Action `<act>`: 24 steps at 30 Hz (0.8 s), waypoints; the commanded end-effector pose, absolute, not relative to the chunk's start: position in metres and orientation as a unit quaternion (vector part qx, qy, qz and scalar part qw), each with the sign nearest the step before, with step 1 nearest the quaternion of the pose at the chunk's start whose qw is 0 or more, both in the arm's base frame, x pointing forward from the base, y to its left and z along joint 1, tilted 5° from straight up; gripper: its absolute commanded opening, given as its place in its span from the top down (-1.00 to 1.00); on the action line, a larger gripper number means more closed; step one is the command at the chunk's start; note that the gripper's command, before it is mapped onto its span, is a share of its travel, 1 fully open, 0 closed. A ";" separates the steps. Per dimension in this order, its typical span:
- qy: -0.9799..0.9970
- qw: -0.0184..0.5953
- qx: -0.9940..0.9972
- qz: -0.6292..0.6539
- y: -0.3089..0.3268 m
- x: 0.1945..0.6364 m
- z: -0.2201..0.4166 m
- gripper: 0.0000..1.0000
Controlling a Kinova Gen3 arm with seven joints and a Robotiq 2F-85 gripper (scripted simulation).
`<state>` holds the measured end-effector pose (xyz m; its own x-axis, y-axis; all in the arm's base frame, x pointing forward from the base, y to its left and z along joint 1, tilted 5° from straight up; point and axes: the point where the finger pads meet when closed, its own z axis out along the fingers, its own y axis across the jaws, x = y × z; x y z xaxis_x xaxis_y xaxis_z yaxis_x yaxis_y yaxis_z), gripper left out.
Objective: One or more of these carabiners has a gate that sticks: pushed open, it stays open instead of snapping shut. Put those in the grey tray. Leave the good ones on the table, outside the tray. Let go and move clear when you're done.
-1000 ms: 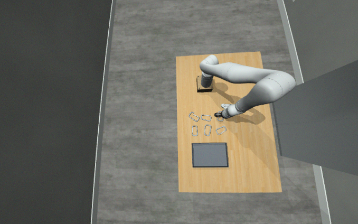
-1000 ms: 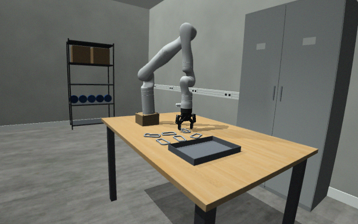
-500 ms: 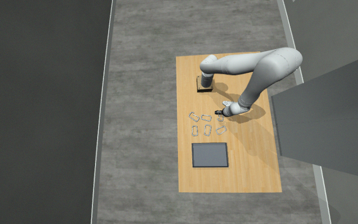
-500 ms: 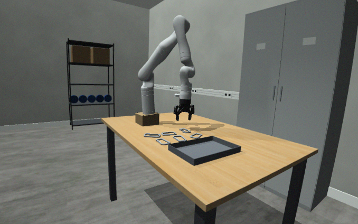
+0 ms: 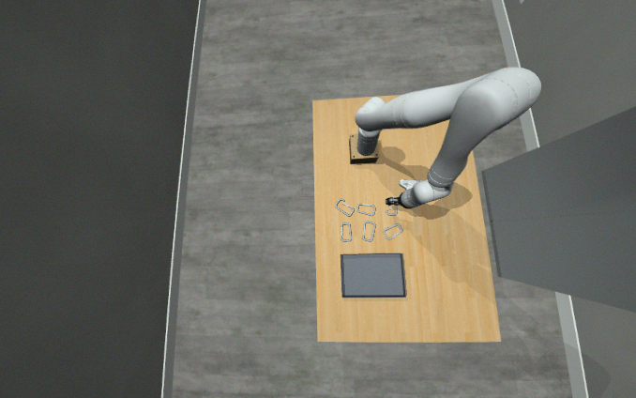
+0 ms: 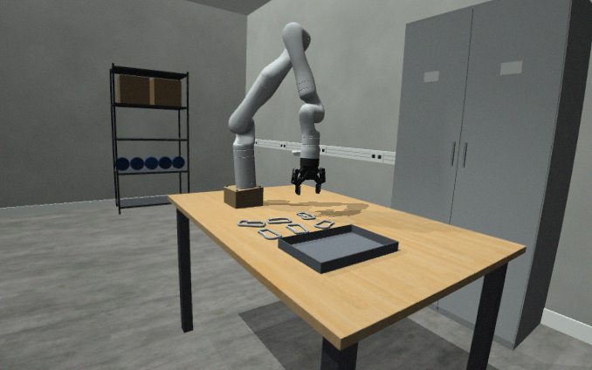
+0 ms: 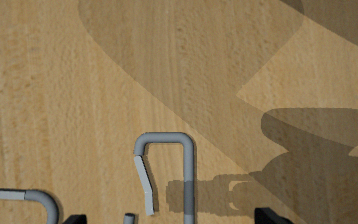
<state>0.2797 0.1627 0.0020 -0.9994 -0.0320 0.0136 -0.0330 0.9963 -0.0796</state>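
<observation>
My open gripper [image 5: 387,202] [image 6: 308,190] [image 7: 172,218] hangs above the carabiner at the back right of the group, with nothing between its fingers. This carabiner [image 5: 392,215] [image 7: 189,175] lies flat. Its pale gate [image 7: 143,175] stands swung inward, its free end apart from the nose [image 7: 129,218]. Part of the carabiner is beyond the wrist view. Several other grey carabiners lie flat in two rows, among them one at the back left [image 5: 349,206] and one at the front middle [image 5: 374,231]. Their gates are too small to judge. The grey tray [image 5: 372,277] [image 6: 340,249] holds nothing.
A second carabiner [image 7: 42,196] shows at the wrist view's lower left edge. The robot's base block [image 6: 243,197] stands at the back of the table [image 5: 450,305] [image 6: 419,266]. A tall grey cabinet [image 6: 428,131] stands beyond the table's right side.
</observation>
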 end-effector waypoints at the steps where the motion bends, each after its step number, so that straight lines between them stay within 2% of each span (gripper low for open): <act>1: -0.999 0.005 0.017 0.039 0.163 0.280 0.003 -1.00; 23: -0.999 0.006 0.017 0.039 0.163 0.280 0.002 -1.00; 24: -0.999 0.006 0.031 0.039 0.113 0.312 0.011 -1.00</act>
<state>0.2798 0.1628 0.0021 -0.9994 -0.0327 0.0134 -0.0337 0.9963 -0.0793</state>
